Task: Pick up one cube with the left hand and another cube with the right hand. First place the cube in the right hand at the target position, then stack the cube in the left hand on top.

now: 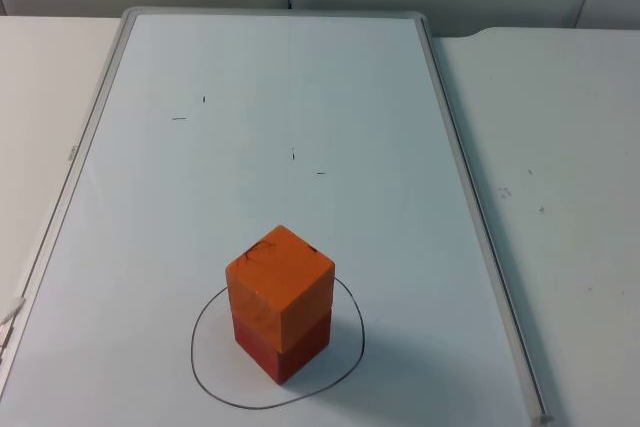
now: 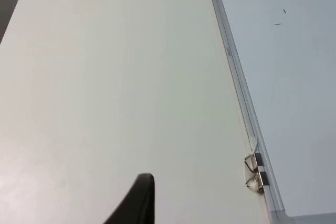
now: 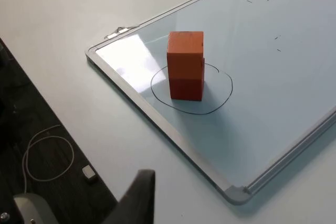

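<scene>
An orange cube (image 1: pixel 279 277) stands stacked on a red cube (image 1: pixel 285 349) inside a hand-drawn black circle (image 1: pixel 205 372) near the front of the whiteboard (image 1: pixel 300 87). The upper cube sits squarely on the lower one. From the right wrist view, the orange cube (image 3: pixel 185 56) tops the red cube (image 3: pixel 185 88) within the circle (image 3: pixel 227 88), and my right gripper (image 3: pixel 140 195) hovers well back from the stack, past the board's corner. My left gripper (image 2: pixel 139 203) hangs over bare table to the left of the whiteboard (image 2: pixel 294 77), far from the cubes. Both arms are drawn back and wait.
The whiteboard's raised metal frame (image 1: pixel 478 217) runs along both sides. Two binder clips (image 2: pixel 254 174) hold its left edge. A few small pen marks (image 1: pixel 293 155) dot the board. In the right wrist view the table edge (image 3: pixel 68 108) drops off to dark floor.
</scene>
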Tool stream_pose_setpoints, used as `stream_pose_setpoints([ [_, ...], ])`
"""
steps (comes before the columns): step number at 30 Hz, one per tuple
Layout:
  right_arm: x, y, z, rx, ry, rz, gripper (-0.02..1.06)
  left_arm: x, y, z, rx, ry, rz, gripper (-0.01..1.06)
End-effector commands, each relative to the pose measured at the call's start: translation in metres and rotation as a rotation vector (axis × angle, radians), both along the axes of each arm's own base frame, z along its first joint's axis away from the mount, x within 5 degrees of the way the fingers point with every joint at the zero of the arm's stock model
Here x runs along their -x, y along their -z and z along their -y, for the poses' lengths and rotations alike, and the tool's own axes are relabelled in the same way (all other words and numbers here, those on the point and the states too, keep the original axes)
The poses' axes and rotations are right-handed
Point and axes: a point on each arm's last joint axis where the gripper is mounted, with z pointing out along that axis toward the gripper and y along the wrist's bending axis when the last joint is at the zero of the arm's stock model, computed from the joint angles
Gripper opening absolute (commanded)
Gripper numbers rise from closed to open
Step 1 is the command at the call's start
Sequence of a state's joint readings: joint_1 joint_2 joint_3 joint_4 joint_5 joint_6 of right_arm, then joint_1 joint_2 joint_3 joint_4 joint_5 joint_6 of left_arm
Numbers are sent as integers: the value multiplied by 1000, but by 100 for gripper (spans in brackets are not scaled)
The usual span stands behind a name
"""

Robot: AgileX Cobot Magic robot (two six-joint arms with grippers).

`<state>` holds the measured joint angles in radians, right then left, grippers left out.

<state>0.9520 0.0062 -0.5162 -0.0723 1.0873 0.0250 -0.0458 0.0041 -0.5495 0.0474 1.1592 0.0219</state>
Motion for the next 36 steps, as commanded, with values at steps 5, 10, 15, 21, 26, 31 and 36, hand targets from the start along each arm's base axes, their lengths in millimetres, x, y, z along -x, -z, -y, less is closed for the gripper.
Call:
stream_pose_setpoints([
  [5,0,1,0,-9,1,4,105,0,0,0,6,-5,10,105],
  [10,0,1,0,-9,1,4,105,0,0,0,6,-5,10,105],
  [15,1,1,0,-8,71,5,105,0,0,0,6,-5,10,105],
  [21,3,1,-1,-8,347,6,105,0,0,0,6,-5,10,105],
  [26,5,1,-1,-7,592,7,105,0,0,0,6,-5,10,105],
  [31,6,1,-2,-7,794,7,105,0,0,0,6,-5,10,105],
  [36,7,1,-3,-6,891,8,105,0,0,0,6,-5,10,105],
])
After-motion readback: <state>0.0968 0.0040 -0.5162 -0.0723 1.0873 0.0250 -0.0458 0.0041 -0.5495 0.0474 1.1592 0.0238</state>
